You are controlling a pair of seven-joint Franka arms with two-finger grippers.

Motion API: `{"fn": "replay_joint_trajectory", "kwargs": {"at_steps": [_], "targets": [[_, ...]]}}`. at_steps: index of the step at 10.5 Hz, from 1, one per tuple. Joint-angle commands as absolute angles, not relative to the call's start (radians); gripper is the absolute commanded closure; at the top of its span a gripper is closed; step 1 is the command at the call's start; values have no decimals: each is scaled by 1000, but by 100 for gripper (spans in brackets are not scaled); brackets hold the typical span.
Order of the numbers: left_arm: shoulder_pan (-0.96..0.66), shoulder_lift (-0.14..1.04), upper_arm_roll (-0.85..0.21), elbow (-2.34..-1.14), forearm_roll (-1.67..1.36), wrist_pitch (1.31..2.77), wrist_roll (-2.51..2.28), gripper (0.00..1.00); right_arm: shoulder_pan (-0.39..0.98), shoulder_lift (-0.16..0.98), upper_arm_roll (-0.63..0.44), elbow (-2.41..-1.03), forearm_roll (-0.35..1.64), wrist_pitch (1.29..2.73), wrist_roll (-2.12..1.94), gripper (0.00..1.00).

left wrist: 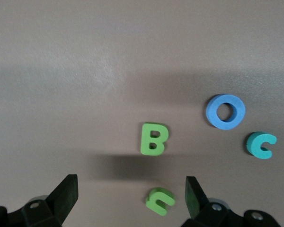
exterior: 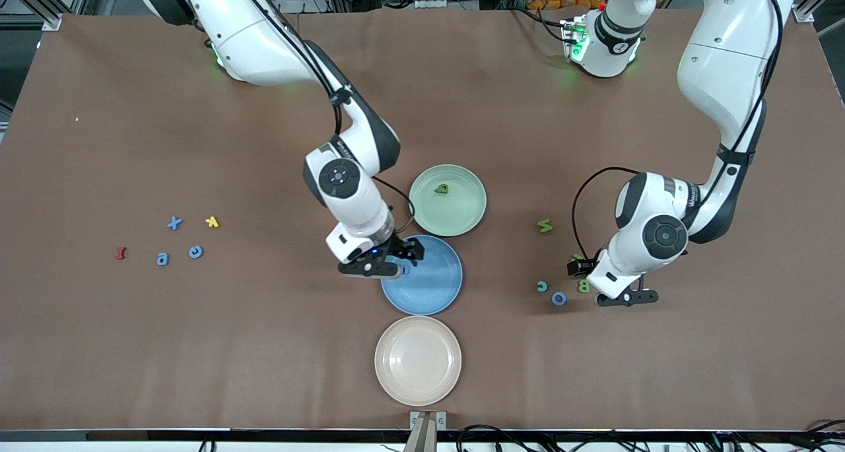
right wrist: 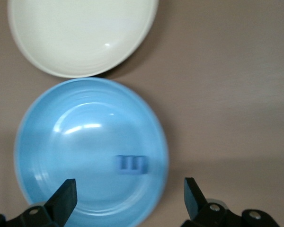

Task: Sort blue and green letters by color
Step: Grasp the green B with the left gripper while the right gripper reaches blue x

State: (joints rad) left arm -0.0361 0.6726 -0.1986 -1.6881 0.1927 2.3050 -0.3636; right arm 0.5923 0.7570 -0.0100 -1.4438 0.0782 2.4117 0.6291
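The right pincer [right wrist: 128, 201] is hanging spread over the blue plate [right wrist: 52, 142], the blue E [right wrist: 132, 164] lying just beneath. The left pincer [left wrist: 131, 196] is hovering spread over the green B [left wrist: 154, 139].

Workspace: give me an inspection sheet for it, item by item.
Surface: brown table, flat.
Job's things: blue E in blue plate; green letter in green plate; blue X, blue a, blue c toward the right arm's end; green N, green B, green u toward the left arm's end.
Clutter: yellow k, red letter, teal c, ring O, empty cream plate.
Grippers: right pincer open over blue plate; left pincer open over green u.
Cables: black, along both arms.
Surroundings: frames, orange items.
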Motion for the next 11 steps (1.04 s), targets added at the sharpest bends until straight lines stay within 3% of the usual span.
{"fn": "replay_joint_trajectory", "kwargs": {"at_steps": [1, 5, 7, 10, 11], "targets": [[-23, 727, -210, -1605, 187, 2284, -298, 0, 427, 568, 2, -1645, 83, 2339, 380, 0], [-28, 802, -210, -1514, 187, 2233, -281, 0, 217, 458, -26, -1730, 77, 2161, 129, 0], [-34, 819, -210, -1508, 189, 2233, -278, 0, 97, 379, -34, -1825, 69, 2172, 55, 0], [-37, 824, -210, -1509, 193, 2233, -276, 0, -85, 267, -34, -2009, -100, 2324, 63, 0], [-37, 824, -210, -1509, 193, 2233, -281, 27, -109, 250, -34, -2034, -98, 2322, 86, 0]]}}
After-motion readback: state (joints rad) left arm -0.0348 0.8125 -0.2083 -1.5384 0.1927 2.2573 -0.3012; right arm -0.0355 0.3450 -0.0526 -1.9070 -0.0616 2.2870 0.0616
